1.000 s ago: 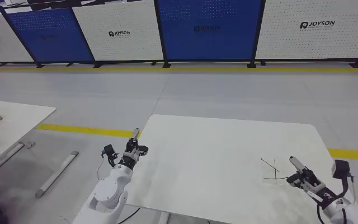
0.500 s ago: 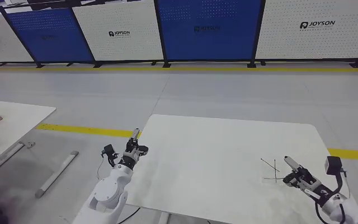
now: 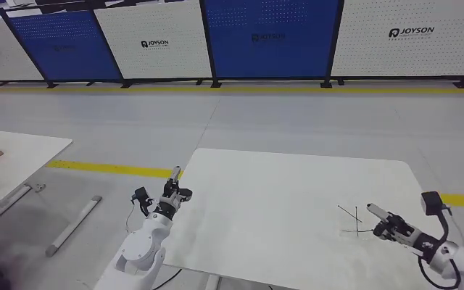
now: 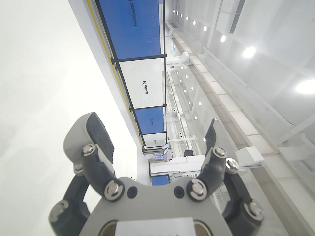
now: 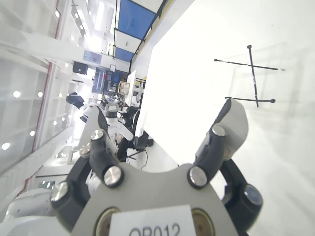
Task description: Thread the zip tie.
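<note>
Three thin black zip ties (image 3: 353, 220) lie crossed on the white table (image 3: 290, 196) in its right half. In the right wrist view one zip tie (image 5: 253, 77) runs across two others (image 5: 246, 64) (image 5: 251, 99). My right gripper (image 3: 371, 210) hovers just right of them, open and holding nothing (image 5: 165, 111); one fingertip (image 5: 230, 105) is close to the nearest tie's end. My left gripper (image 3: 175, 174) stands at the table's left edge, far from the ties, open with nothing in it (image 4: 152, 126).
The ties lie well in from the table's front and right edges. A second white table (image 3: 22, 156) stands off to the left, and a grey bar (image 3: 72, 225) lies on the floor between the tables. Blue and white panels (image 3: 268, 36) line the back.
My right gripper has shifted slightly left toward the zip ties and its wrist has swung toward the far side. The left arm and the ties have not moved.
</note>
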Tool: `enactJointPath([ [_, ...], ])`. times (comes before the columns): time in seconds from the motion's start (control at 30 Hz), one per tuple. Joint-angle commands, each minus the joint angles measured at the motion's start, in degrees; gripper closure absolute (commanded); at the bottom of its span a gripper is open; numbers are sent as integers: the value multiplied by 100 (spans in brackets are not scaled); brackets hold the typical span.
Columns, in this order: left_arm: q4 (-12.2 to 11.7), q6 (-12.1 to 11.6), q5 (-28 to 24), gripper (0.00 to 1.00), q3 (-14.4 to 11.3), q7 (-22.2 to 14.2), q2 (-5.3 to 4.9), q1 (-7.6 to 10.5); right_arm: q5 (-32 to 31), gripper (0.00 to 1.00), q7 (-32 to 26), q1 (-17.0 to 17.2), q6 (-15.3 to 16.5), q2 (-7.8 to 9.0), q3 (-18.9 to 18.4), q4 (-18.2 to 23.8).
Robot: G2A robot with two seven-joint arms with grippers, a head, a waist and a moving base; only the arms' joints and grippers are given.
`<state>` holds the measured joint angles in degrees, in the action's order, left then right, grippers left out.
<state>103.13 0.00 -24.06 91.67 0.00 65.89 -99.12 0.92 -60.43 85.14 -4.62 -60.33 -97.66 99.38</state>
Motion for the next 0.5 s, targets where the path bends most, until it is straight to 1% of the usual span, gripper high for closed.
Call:
enactJointPath([
  [0.0, 0, 0, 0, 0, 0, 0, 0, 0, -118, 0, -501, -317, 55, 42, 96, -219],
  [0.07, 0, 0, 0, 0, 0, 0, 0, 0, -287, 0, -986, -643, 116, 78, 292, -468],
  [0.1, 0, 0, 0, 0, 0, 0, 0, 0, -269, 0, -1217, -881, 127, 90, 415, -717],
  [0.13, 0, 0, 0, 0, 0, 0, 0, 0, -340, 0, -1395, -1040, 148, 101, 523, -874],
  [0.17, 0, 0, 0, 0, 0, 0, 0, 0, -374, 0, -1477, -1180, 171, 106, 609, -1015],
  [0.2, 0, 0, 0, 0, 0, 0, 0, 0, -258, 0, -1467, -1294, 152, 100, 682, -1187],
  [0.47, 0, 0, 0, 0, 0, 0, 0, 0, -258, 0, -1467, -1294, 152, 100, 682, -1187],
])
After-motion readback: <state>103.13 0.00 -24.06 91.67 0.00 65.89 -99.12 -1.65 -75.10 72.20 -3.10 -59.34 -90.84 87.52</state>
